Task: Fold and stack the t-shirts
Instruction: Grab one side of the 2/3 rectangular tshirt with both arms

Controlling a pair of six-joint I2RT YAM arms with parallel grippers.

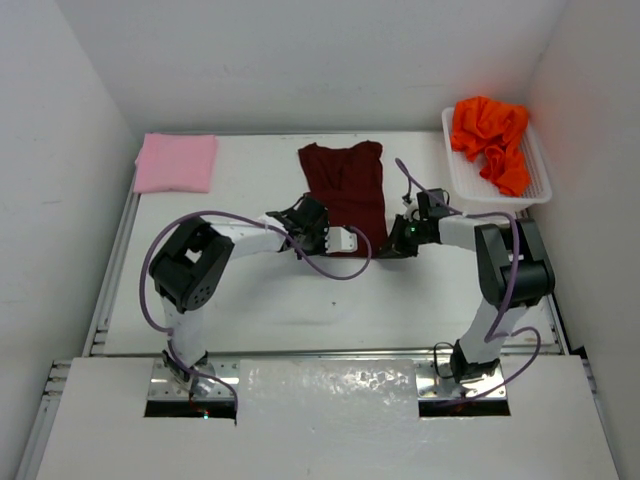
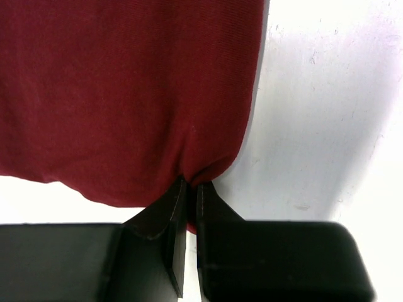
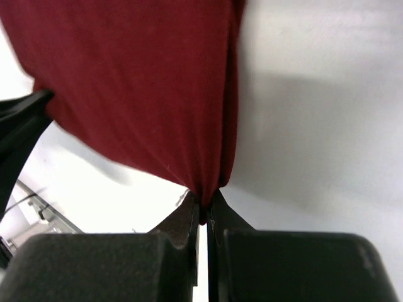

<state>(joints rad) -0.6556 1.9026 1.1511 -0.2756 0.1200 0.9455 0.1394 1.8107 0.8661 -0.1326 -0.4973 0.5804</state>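
Fold: as I read it, the maroon shirt [image 1: 345,185] is the one in hand, its near hem about to be carried up and over.
Pink shirt [image 1: 176,162]: far left corner of the desk [image 1: 250,300], already a neat folded pad, well apart from the arms.
Left hand [image 2: 191,185]: closed on the maroon hem near one lower corner, cloth puckered between the fingers.
Maroon shirt: flat mid-desk, neck away from the arms, sleeves seemingly tucked in so it lies as a strip.
Right hand [image 3: 204,198]: clamped on the other lower corner, only a thin pinch of cloth in the grip.
Advice: lift both corners together and level, keep the hem taut between the hands, carry it toward the neck, lay it edge on edge, then let go. An uneven lift would skew the fold, and so thin a pinch may slip.
Orange shirt [image 1: 490,135]: crumpled in the basket [image 1: 478,190] at far right, not yet folded.
Writing: none that I can read on cloth, basket or arms.
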